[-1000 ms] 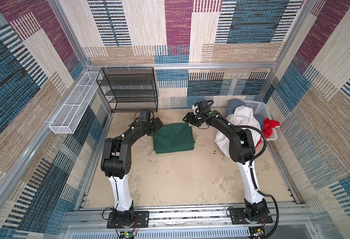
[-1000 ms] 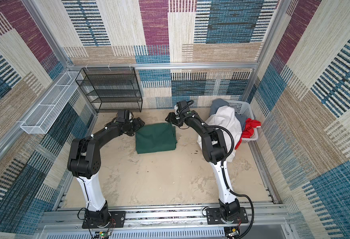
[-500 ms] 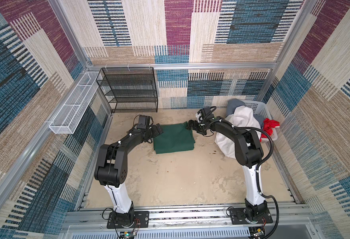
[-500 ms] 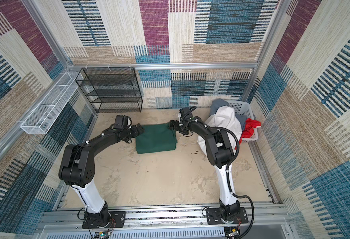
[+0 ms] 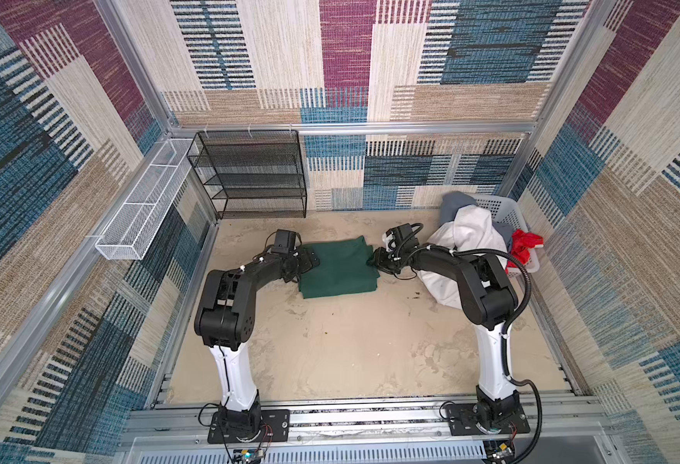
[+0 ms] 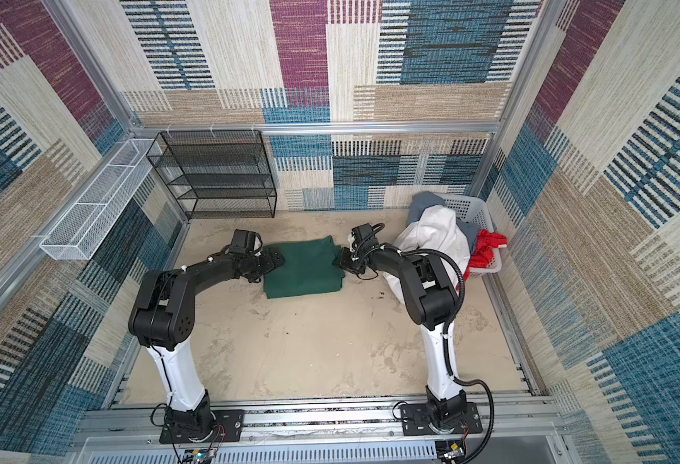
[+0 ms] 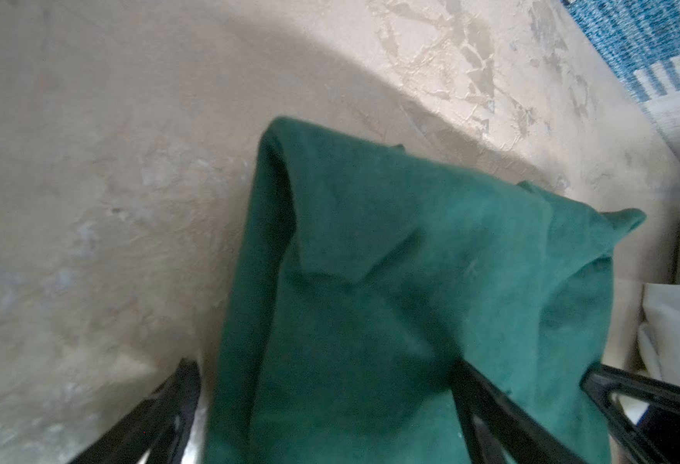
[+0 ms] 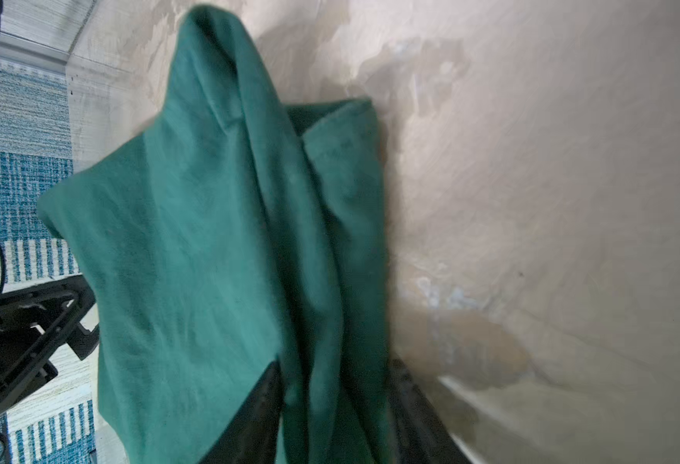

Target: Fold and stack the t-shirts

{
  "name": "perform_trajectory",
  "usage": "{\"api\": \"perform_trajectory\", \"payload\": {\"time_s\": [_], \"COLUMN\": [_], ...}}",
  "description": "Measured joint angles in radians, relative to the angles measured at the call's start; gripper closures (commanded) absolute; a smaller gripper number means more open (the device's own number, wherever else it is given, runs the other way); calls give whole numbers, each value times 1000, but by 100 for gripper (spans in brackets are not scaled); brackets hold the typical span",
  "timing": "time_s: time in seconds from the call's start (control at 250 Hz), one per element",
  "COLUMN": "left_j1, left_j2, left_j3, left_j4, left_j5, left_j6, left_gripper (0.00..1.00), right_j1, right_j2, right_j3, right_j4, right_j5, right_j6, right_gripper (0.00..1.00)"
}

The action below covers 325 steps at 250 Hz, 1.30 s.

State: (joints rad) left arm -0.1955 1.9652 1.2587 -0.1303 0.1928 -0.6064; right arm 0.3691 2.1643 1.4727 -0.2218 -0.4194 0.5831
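One green tee [image 5: 338, 267], basket [image 5: 509, 215] nr, rack [image 5: 250, 172] behind

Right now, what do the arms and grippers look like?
Left arm and right arm: white lower column, black joints and upper links. Right arm carries a thick black corrugated hose; left only thin wires. Left gripper and right gripper: black, triangular frame fingers.

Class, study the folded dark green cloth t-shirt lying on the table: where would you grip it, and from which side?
Pinch the dark green cloth t-shirt at its left and right edges, where stacked layers form a thick lip. It lies flat on the beige table, so the middle offers no hold. Come in low from outside: left gripper on the left, right gripper on the right.
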Motion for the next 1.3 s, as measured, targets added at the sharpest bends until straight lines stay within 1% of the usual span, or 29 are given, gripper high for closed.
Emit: {"api": "perform_trajectory", "payload": {"time_s": [0.204,0.38,0.504,0.548,0.596,0.632,0.648,0.676,0.712,0.796,0.836,0.872,0.932,0.988,1.032,1.06,1.144,1.184,1.3], "left_j1": [-13,-25,-29,-29,-29,-29,-29,-29,-29,-29,-29,-29,-30,-31,-31,-31,-27,-24,0], "left_j2": [36,58,90,100,108,114,116,121,126,136,140,142,146,154,158,159,160,159,138], "left_j3": [32,48,87,99,111,117,120,126,131,148,158,168,196,228,255,271,317,335,355], "left_j4": [25,50,50,44,37,30,26,17,7,-26,-45,-62,-102,-147,-191,-216,-289,-316,-388], "left_j5": [5,4,4,5,4,4,4,5,5,7,15,14,1,-15,-35,-48,-104,-132,-203], "left_j6": [-2,-4,-4,-3,-2,0,1,2,8,24,32,40,55,66,86,99,143,164,215], "left_gripper": [3,8,19,26,36,46,52,56,62,82,91,100,100,100,100,100,100,100,100], "right_j1": [0,-2,-2,-2,-2,-2,-2,-2,-2,-2,-2,-2,-2,-2,-2,-2,-2,-2,-4], "right_j2": [5,5,5,4,2,-1,-2,-5,-9,-22,-32,-42,-56,-71,-84,-94,-124,-139,-187], "right_j3": [-9,-14,-23,-28,-34,-38,-39,-41,-43,-53,-62,-70,-83,-97,-106,-114,-140,-153,-190], "right_j4": [7,16,28,34,42,45,45,44,43,39,37,37,36,37,45,50,51,48,39], "right_j5": [-1,-8,-8,-8,-8,-8,-8,-7,-7,-7,-7,-7,-7,-8,-17,-14,3,11,39], "right_j6": [14,21,21,21,21,21,21,21,21,18,17,17,14,11,5,-1,-2,-6,-21], "right_gripper": [100,100,100,100,94,93,93,92,89,83,77,67,47,25,14,10,0,1,1]}}
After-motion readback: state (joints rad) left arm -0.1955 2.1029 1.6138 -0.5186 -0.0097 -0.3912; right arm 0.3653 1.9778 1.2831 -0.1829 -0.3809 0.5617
